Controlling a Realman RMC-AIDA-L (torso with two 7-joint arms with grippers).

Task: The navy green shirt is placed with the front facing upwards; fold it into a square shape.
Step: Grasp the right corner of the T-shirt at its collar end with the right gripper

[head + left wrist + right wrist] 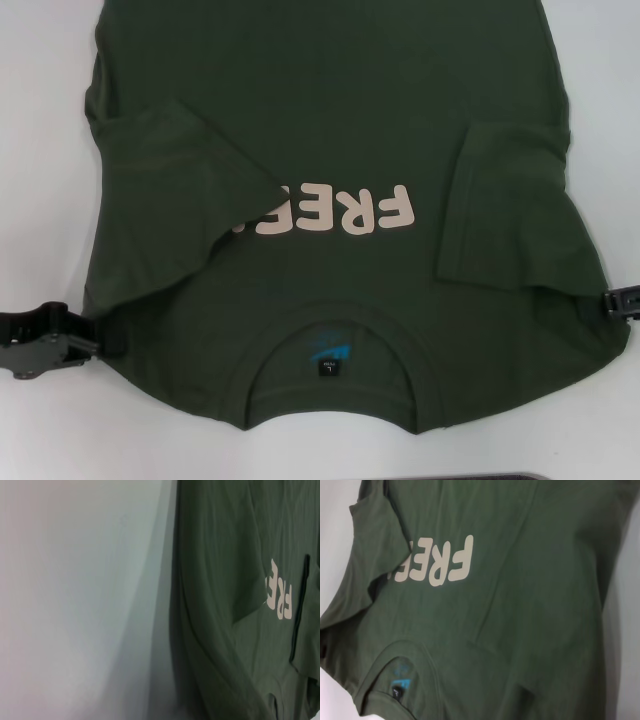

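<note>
The navy green shirt point(330, 120) lies front up on the white table point(40, 150), its ribbed collar point(335, 350) nearest me. Both short sleeves are folded inward: the left one point(170, 190) covers the end of the cream "FREE" print point(350, 212), and the right one point(510, 210) lies beside it. My left gripper point(88, 343) sits low at the shirt's left shoulder edge. My right gripper point(618, 300) is at the right shoulder edge, mostly out of frame. The wrist views show the shirt point(225, 580) point(520, 605) up close, without either arm's own gripper.
Bare white table shows on both sides of the shirt and in front of the collar. A dark strip point(540, 476) runs along the near table edge.
</note>
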